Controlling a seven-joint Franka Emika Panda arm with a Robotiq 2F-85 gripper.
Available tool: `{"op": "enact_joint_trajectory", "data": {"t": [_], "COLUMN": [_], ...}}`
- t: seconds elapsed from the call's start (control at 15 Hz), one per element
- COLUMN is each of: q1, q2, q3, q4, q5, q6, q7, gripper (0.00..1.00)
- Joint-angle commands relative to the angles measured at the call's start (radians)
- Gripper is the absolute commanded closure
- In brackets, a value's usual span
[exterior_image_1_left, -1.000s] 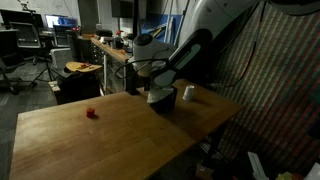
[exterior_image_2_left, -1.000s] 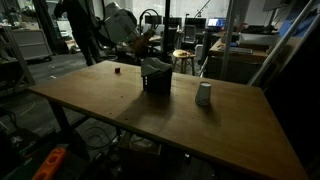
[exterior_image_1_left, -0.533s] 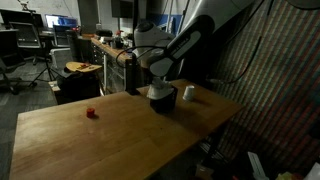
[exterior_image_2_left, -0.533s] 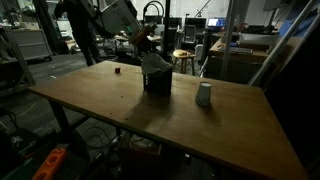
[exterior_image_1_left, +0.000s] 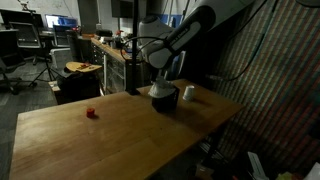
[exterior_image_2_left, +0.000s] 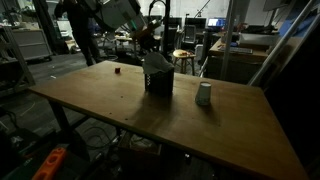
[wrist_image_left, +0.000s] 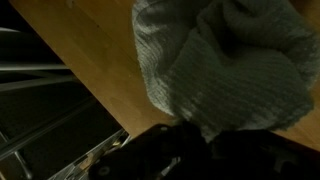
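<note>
Grips a grey knitted cloth (wrist_image_left: 230, 60) in jaws closed almost fully, close before the wrist camera. Holds it by its top, the rest still draped over and in a dark container (exterior_image_2_left: 158, 84) on the wooden table (exterior_image_2_left: 110, 110). Near the container, a white cup (exterior_image_2_left: 204, 94). Farther off on the table, well apart, a small red object (exterior_image_1_left: 90, 113).
</note>
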Motion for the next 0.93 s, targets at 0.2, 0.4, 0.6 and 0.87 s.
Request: {"op": "enact_joint_trajectory", "data": {"t": [0.2,0.4,0.6,0.87], "q1": [-0.006,-0.005,-0.002,-0.005], "q2": [-0.031,-0.038,-0.041,-0.039], "q3": [0.01,0.015,0.015,0.009], "q4": [0.023,0.043,0.06,0.079], "q5": [0.152,0.221,0.255,0.267], "q6": [-0.081,-0.1,-0.112,-0.122], "q7": [-0.015,-0.015,-0.01,-0.008], "gripper": [0.95,0.95,0.95,0.95]}}
